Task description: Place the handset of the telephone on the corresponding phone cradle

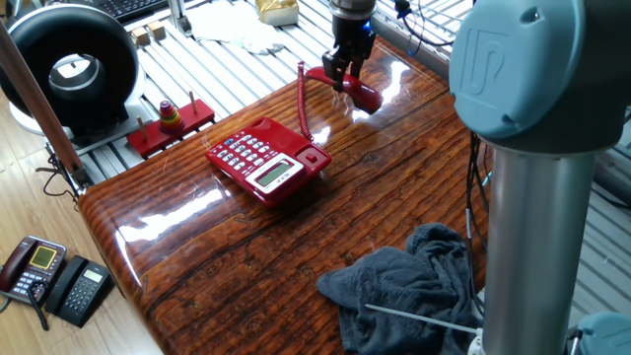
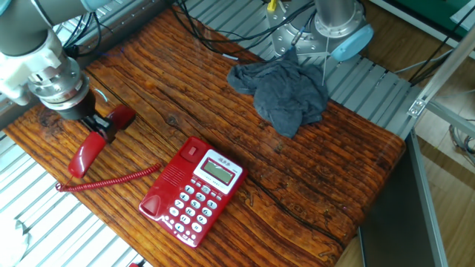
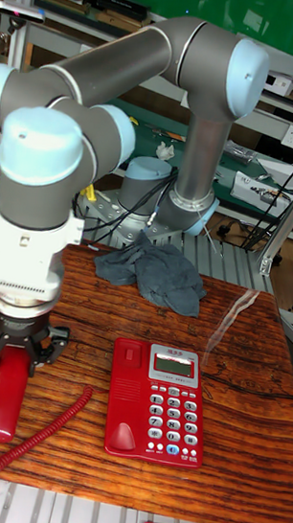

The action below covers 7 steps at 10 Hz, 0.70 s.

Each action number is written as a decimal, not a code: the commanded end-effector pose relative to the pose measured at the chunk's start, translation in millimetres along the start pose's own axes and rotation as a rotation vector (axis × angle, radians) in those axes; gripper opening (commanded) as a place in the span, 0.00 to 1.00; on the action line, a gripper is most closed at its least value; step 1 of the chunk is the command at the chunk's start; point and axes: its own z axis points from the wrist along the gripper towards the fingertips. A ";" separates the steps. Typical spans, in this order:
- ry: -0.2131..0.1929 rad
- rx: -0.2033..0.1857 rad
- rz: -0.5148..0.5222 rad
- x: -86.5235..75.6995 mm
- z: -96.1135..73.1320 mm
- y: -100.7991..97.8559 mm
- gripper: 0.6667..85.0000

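Note:
The red handset (image 1: 366,97) is off the telephone, near the table's far edge, and my gripper (image 1: 342,75) is shut on its middle from above. In the other fixed view the handset (image 2: 84,155) hangs tilted under the gripper (image 2: 101,130), its lower end close to the wood. A red coiled cord (image 2: 111,180) trails from it along the table towards the red telephone (image 2: 194,190). The phone cradle (image 2: 170,180) beside the keypad is bare. In the tall fixed view the gripper (image 3: 12,356) covers the handset's (image 3: 4,404) upper end, left of the telephone (image 3: 158,401).
A crumpled grey cloth (image 2: 282,89) lies near the arm's base (image 2: 332,26). A red ring-stacking toy (image 1: 170,116) and a black round device (image 1: 74,67) stand off the table's end. Two dark phones (image 1: 49,276) sit on the floor.

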 end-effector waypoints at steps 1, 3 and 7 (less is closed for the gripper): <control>-0.020 -0.019 0.044 1.9 -9.6 18.2 0.45; -0.032 -0.010 0.051 -1.2 -12.5 27.0 0.45; -0.061 0.023 0.062 -6.3 -10.8 40.6 0.44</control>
